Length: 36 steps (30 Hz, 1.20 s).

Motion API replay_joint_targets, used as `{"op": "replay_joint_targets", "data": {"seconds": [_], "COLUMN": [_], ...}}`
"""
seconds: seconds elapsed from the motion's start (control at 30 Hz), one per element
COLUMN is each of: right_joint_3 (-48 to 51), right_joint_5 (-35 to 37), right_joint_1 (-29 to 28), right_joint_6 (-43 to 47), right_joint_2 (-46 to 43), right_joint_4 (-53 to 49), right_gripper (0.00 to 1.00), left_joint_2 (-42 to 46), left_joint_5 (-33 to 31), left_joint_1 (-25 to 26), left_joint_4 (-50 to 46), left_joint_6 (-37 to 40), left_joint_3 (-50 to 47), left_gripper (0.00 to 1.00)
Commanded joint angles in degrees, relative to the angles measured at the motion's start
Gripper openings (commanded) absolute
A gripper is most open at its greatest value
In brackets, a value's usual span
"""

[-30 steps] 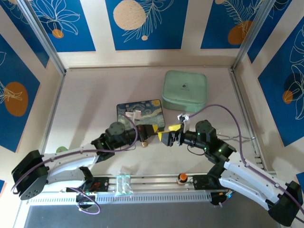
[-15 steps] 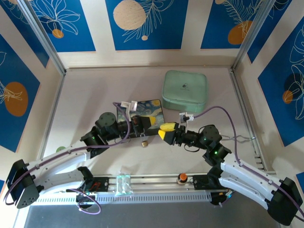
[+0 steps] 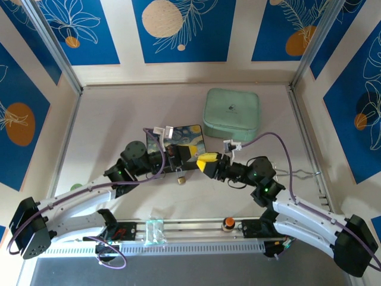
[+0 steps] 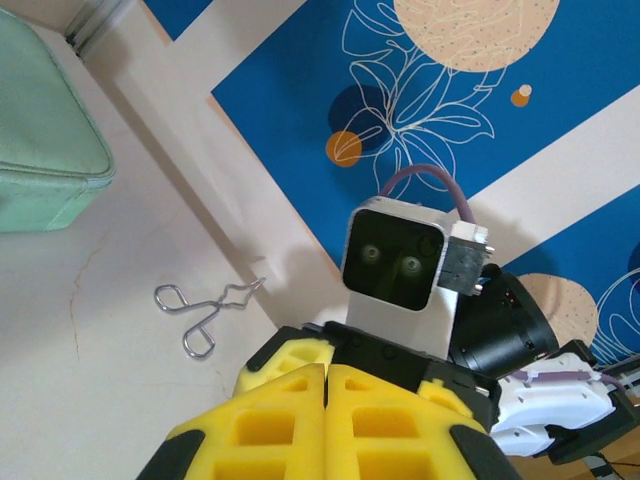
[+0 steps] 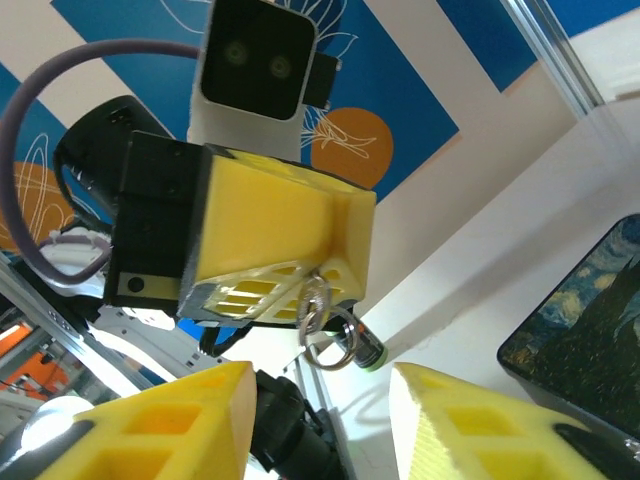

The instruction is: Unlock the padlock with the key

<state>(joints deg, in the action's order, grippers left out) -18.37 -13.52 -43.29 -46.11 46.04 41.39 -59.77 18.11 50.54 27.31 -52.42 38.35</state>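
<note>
Pinched between the shut yellow fingers of the left gripper (image 5: 292,282): a thin silvery metal key (image 5: 313,300), poking out at the fingertips with a wire ring (image 5: 332,345) dangling from it. Opposite, on the right, the right gripper (image 5: 320,430), yellow fingers partly open and clasping nothing. Down on the pale table (image 3: 113,119), just near of the dark starry-night painted box (image 3: 186,136) and left of the meeting fingertips: a tiny brass-gold padlock (image 3: 180,179), lying alone, touched by neither gripper. Small, but one can make out its shackle.
</note>
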Motion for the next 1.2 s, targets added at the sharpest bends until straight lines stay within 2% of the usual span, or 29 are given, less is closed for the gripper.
{"op": "replay_joint_targets", "data": {"seconds": [0.0,0.27,0.47,0.63,0.77,0.83,0.9,1.0,1.1,1.17], "right_joint_3": [-1.4,-1.3,-2.6,-1.0,-0.7,-1.0,-1.9,-2.7,-2.3,-2.2], "right_joint_5": [1.1,1.1,-0.1,1.2,1.8,1.5,2.4,5.0,6.4,6.4], "right_joint_1": [-0.3,-0.4,-0.3,0.0,0.2,0.2,0.1,-0.1,0.2,0.5], "right_joint_6": [-0.1,-0.5,-0.5,-2.2,-1.6,-1.3,-0.5,1.0,0.9,0.7], "right_joint_2": [1.3,2.1,4.4,5.6,4.8,4.6,3.6,2.1,1.6,1.6], "right_joint_4": [4.9,6.8,6.6,10.4,9.0,7.1,1.0,-8.3,-12.6,-14.2], "right_gripper": [0.34,0.31,0.08,0.07,0.00,0.00,0.00,0.00,0.00,0.00], "left_joint_2": [-0.6,-1.4,-2.5,-3.4,-2.7,-2.1,-1.1,1.4,4.2,5.9], "left_joint_5": [2.0,1.9,1.4,2.1,0.9,0.0,-1.2,-4.3,-8.6,-13.3], "left_joint_1": [0.4,0.5,0.4,0.5,0.4,0.3,0.3,0.2,0.1,0.1], "left_joint_4": [3.0,4.3,7.2,9.0,8.1,6.9,5.0,-0.7,-7.2,-14.8], "left_joint_6": [-0.7,-1.1,-2.6,-3.5,-2.8,-2.3,-1.6,0.9,3.9,4.9], "left_joint_3": [-0.6,-1.6,-2.9,-3.3,-4.3,-4.3,-4.1,-2.9,-1.8,-0.6], "left_gripper": [0.00,0.00,0.00,0.00,0.01,0.19,0.29,0.57,0.71,0.73]}}
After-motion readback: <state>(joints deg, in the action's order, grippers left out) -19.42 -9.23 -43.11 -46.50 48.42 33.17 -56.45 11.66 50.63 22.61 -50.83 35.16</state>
